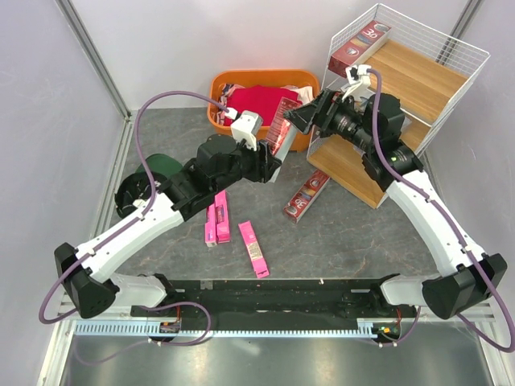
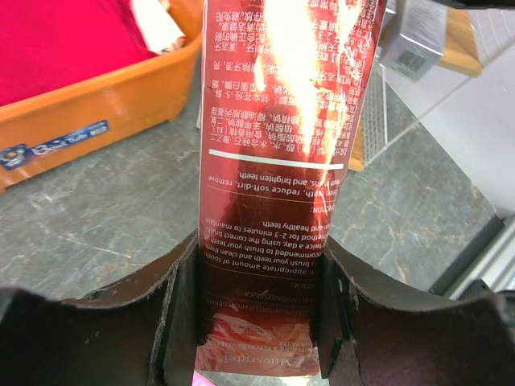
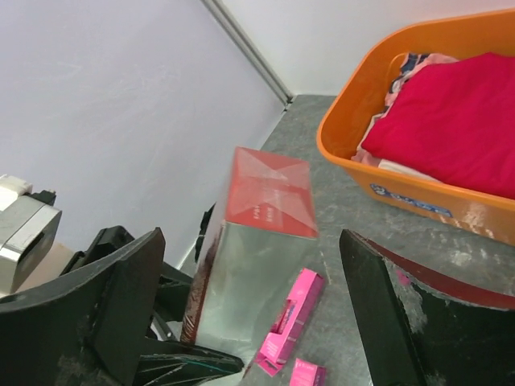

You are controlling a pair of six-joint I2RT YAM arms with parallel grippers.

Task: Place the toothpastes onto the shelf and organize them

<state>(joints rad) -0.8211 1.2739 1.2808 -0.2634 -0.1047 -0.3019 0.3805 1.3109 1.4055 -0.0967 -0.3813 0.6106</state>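
While bright pink cardboard toothpaste boxes (image 1: 217,217) lie on the grey tabletop (image 1: 346,241) well left of the white wire shelf (image 1: 418,80), the left jaws pinch a dark red toothpaste box (image 2: 273,161) just left of it. The right jaws stand spread on either side of that box's far end. One shelved red box (image 1: 360,44) rests on the top board and a loose red box (image 1: 306,195) lies at the shelf's foot. Most of the job looks undone.

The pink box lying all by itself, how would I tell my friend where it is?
Find the orange basket at the back of the grey table, then come toward the front edge. A pair of pink boxes lies side by side there, and the lone pink box is to their right. Only it lies slanted, touching nothing.
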